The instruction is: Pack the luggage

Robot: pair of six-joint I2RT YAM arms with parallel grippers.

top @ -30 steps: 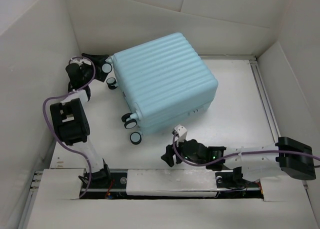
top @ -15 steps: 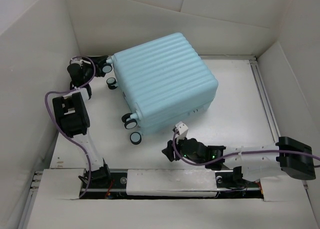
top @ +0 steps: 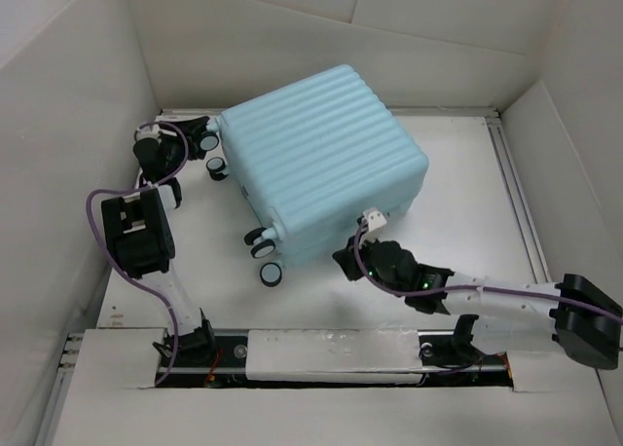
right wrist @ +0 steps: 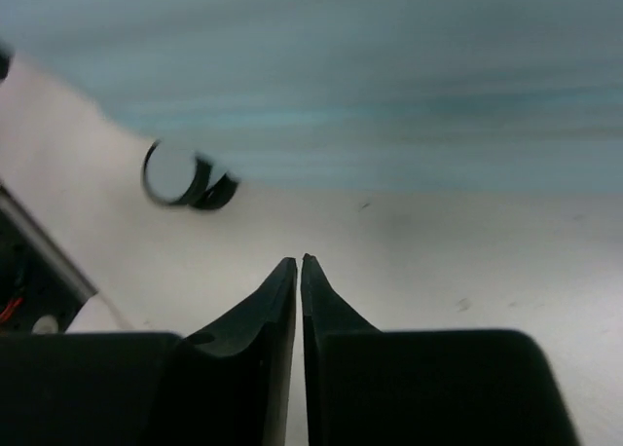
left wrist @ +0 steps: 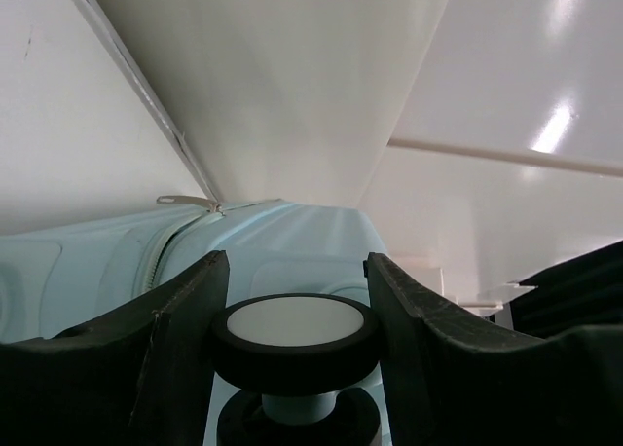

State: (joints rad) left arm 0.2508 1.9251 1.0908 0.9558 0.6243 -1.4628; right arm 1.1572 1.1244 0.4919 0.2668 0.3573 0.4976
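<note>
Luggage [top: 321, 159] lies closed at frame centre; left claw [left wrist: 295, 271] pinches its upper-left caster wheel [left wrist: 295, 334]; right claw [right wrist: 299, 268], pressed together, empty, lower centre.

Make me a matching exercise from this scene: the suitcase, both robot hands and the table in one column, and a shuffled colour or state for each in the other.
Column one:
1. suitcase
2. left hand
3. right hand
4. table

Column two:
A. white
B. closed, holding nothing
C. pale blue
D. closed on a wheel

Pairs: 1-C, 2-D, 3-B, 4-A
</note>
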